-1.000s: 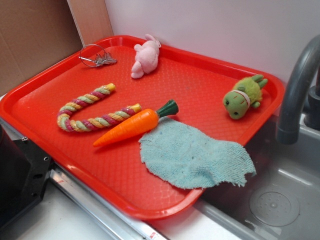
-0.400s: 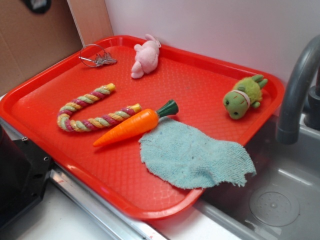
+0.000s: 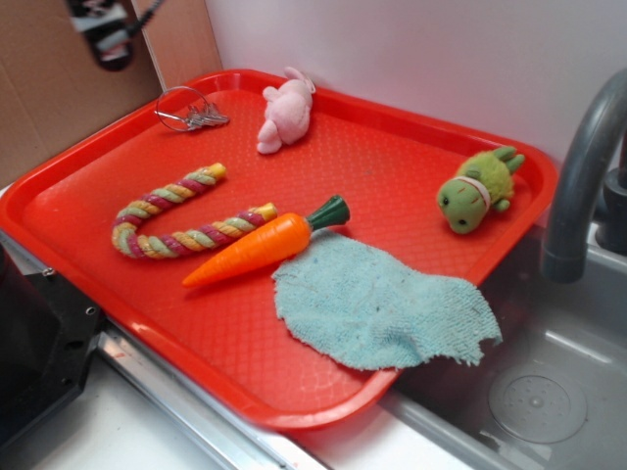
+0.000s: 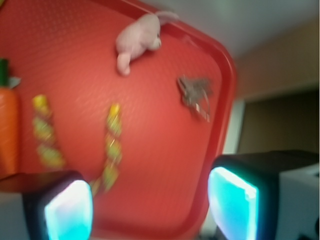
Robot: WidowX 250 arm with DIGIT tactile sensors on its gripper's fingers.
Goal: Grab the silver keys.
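Gripper (image 4: pixel 150 210) hangs high over the left part of the red tray (image 3: pixel 411 166), its two fingers spread wide with bare tray showing between the glowing pads (image 4: pixel 70 212), gripping and touching nothing; in the exterior view only a blurred bit of it (image 3: pixel 106 29) shows at the top left corner. The silver keys (image 3: pixel 188 110) lie flat on the tray floor in the far left corner, close to the rim, with the pink plush toy (image 3: pixel 284 110) a little to their right. In the wrist view the keys (image 4: pixel 196 95) sit well clear of both fingers, blurred, near the tray's edge, apart from the striped rope toy (image 3: pixel 176 220)
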